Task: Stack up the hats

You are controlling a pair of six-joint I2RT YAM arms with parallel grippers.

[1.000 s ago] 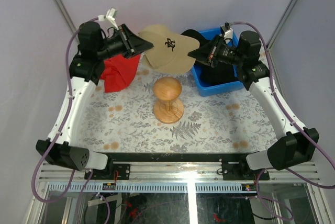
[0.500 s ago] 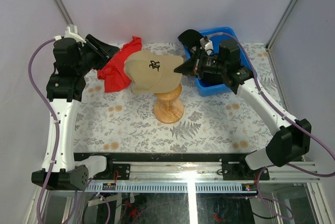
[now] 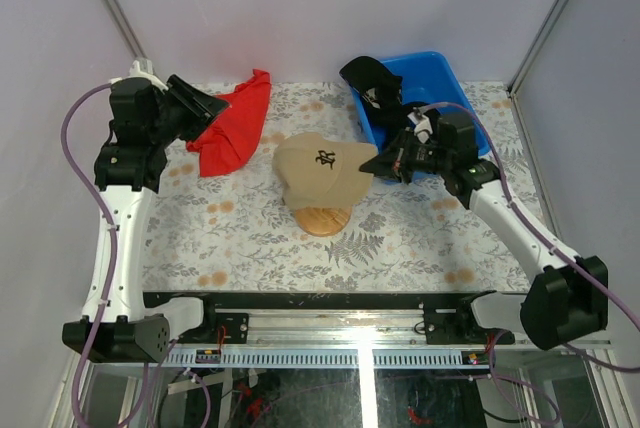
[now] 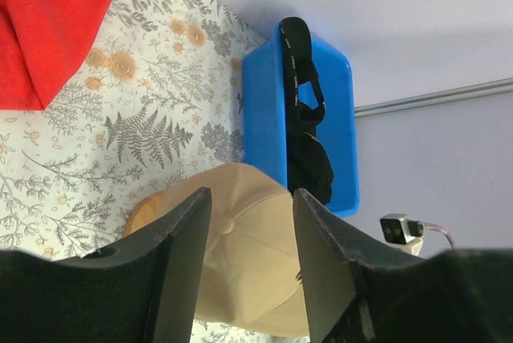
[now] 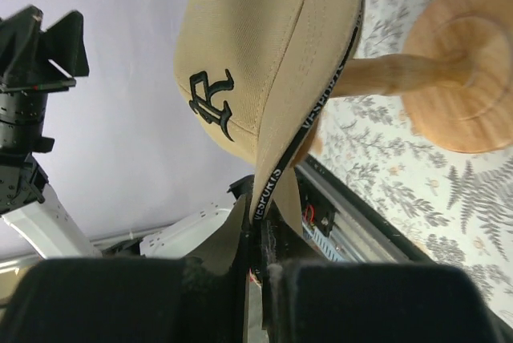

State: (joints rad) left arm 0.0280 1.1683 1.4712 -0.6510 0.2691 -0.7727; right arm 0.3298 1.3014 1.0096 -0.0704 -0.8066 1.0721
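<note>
The tan hat (image 3: pixel 318 163) sits mid-frame in the top view, its crown draped over the stand (image 3: pixel 322 219) and its brim pointing right. The right gripper (image 3: pixel 380 163) is clenched on the brim's edge; its wrist view shows the brim pinched between the fingers. To seat it well, I judge the crown should settle square on the stand's top before the jaws let go, and the arm should then back off along the brim without dragging it. Black hats (image 3: pixel 372 80) lie in the bin (image 3: pixel 445 63), upper right. The left gripper (image 3: pixel 205 106), upper left beside the red cloth (image 3: pixel 235 128), hangs released and empty.
</note>
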